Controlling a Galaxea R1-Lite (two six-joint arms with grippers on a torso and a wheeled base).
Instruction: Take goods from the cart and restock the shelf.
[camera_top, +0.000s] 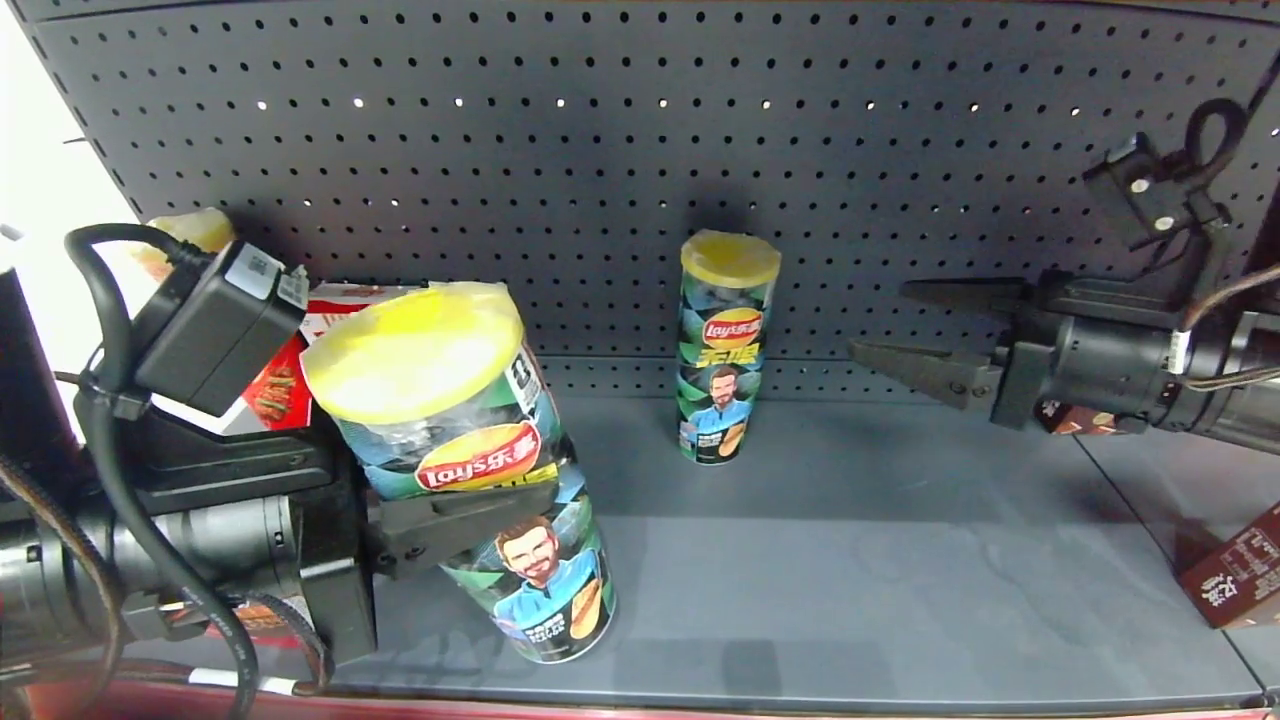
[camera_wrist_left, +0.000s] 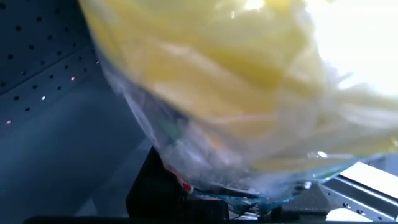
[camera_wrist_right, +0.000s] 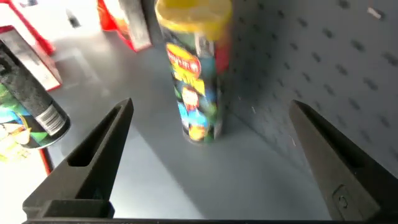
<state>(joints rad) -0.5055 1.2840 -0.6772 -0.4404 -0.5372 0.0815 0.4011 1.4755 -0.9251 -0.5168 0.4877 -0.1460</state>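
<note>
Filling the upper half of the head view: dark grey pegboard back panel (camera_top: 640, 150), pinpricks of light showing through one row of its holes, bright white glare past its edge at far upper left.

Below it, across the lower half: flat grey shelf floor (camera_top: 850, 560), faintly smudged and scuffed, edged by a thin red strip (camera_top: 700, 712) along the bottom of the frame.

Lower left: left gripper (camera_top: 470, 500) clenched around the held can (camera_top: 470, 450), a green chip tube with a yellow lid. Tilted, lid leaning up and left, base down near the front edge. Cannot tell whether the base touches the floor. Same lid seen close and blurred from the left wrist (camera_wrist_left: 236, 93).

Right of centre, at mid height: right gripper (camera_top: 880, 320) released, fingers spread wide, grasping nothing, well apart from both cans. Same from its own wrist (camera_wrist_right: 211, 104).

Centre, against the back panel: standing can (camera_top: 727, 350), upright, same print and yellow lid, also between the spread fingers in the right wrist view (camera_wrist_right: 196, 74).

Left, behind the held can: red-and-white carton (camera_top: 290, 380).

Lower right corner: brown carton (camera_top: 1235, 570), partly cut off.

Far upper left: yellow top of a third can (camera_top: 195, 228), mostly hidden.
</note>
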